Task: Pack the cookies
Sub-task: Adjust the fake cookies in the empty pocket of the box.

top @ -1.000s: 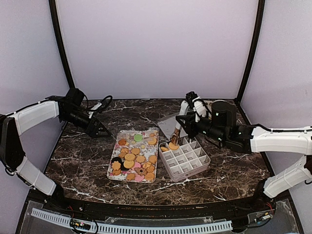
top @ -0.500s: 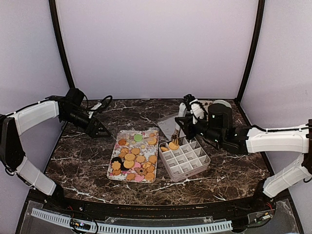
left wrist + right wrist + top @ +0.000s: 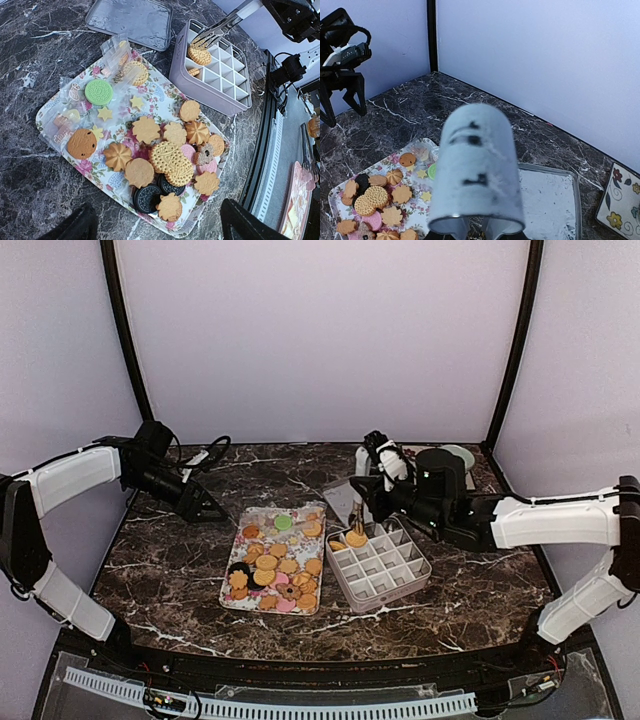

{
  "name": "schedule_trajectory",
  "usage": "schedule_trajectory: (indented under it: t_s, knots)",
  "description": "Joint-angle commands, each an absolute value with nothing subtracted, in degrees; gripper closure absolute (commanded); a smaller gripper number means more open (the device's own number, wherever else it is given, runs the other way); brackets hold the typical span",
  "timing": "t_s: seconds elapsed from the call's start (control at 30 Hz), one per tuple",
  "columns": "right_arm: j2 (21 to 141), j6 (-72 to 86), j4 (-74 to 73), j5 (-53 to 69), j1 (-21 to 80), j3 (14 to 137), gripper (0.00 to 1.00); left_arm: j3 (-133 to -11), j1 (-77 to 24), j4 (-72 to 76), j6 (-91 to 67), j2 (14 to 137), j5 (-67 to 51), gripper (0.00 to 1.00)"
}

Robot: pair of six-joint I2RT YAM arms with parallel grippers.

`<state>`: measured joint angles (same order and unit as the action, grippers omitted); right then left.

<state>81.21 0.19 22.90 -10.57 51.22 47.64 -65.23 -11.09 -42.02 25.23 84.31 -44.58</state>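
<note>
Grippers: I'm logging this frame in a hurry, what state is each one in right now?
Left gripper: open, holding nothing.
Right gripper: closed on the tongs.

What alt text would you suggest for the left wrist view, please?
A floral tray of mixed cookies, mostly golden, some pink, green or dark, sits on a dark marble table. Beyond it, metal tongs reach a round cookie in an edge cell of a lilac divided box, next to a clear lid.
</note>
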Motion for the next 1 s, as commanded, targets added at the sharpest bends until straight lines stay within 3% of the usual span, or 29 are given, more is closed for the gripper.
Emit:
schedule_trajectory:
  t_s: [0.0, 0.97]
  knots:
    - [81.77, -1.58, 22.78, -9.18, 50.48, 50.63, 0.92, -65.40, -10.66, -43.41, 25.38, 83.67, -45.71, 0.13]
    - [85.47, -2.34, 21.36, -5.70, 48.06, 54.29, 0.95, -65.40, -10.71, -43.33, 25.41, 83.67, -45.48, 0.13]
